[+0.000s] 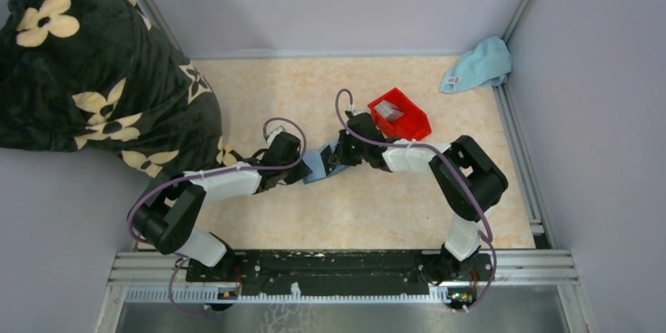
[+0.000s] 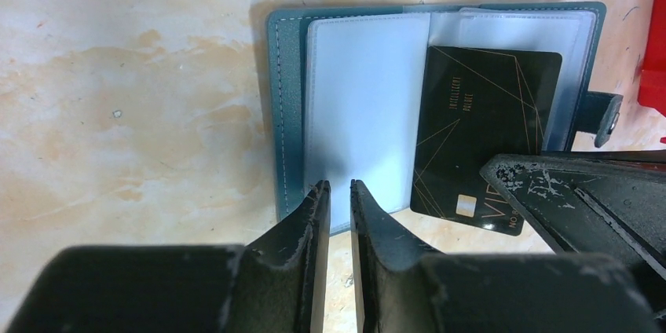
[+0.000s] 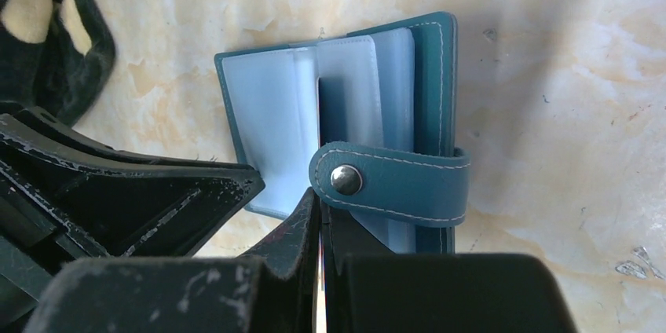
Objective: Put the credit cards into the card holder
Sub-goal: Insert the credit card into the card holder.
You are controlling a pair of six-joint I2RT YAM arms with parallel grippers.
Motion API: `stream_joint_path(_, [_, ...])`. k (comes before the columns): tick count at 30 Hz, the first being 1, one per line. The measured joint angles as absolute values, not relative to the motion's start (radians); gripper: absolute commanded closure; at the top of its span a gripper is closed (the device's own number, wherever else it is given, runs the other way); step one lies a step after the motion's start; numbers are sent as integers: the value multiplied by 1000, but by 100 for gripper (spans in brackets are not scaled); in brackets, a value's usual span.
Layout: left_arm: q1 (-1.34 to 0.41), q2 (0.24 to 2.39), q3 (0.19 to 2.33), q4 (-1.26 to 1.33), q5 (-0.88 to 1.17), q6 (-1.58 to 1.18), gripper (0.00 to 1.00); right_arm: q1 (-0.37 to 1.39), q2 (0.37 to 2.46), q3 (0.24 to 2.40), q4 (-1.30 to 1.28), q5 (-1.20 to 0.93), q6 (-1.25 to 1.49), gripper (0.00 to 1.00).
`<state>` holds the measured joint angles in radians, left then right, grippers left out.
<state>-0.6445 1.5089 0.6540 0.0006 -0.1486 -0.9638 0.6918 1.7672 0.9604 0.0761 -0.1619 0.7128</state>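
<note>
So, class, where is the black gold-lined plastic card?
Left wrist view: black card on the teal wallet's right-hand clear page, near end at the right gripper.

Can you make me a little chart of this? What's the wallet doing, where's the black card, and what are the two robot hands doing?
card holder: teal, lying open, clear sleeves showing
black card: over the sleeves on the strap side, near end sticking out
right gripper: shut on the black card's near end
left gripper: jaws slightly apart, tips at the other sleeve's near edge
red bin: just beyond the right arm, grey cards inside
blue cloth: far right corner
</note>
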Motion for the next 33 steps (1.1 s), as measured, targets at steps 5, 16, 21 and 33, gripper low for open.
stream_joint_path(5, [-645,1514,657,1,-151,-961,77,676,1767,929,129,-200,734,100])
stream_joint_path(16, [-645,1515,659,0,-157,-960,77,671,1767,916,164,-227,738,100])
stream_joint_path(21, [-645,1515,659,0,-158,-959,78,671,1767,916,176,-234,738,100])
stream_joint_path(33, [-645,1515,659,-1,-158,-952,78,671,1781,908,203,-246,732,100])
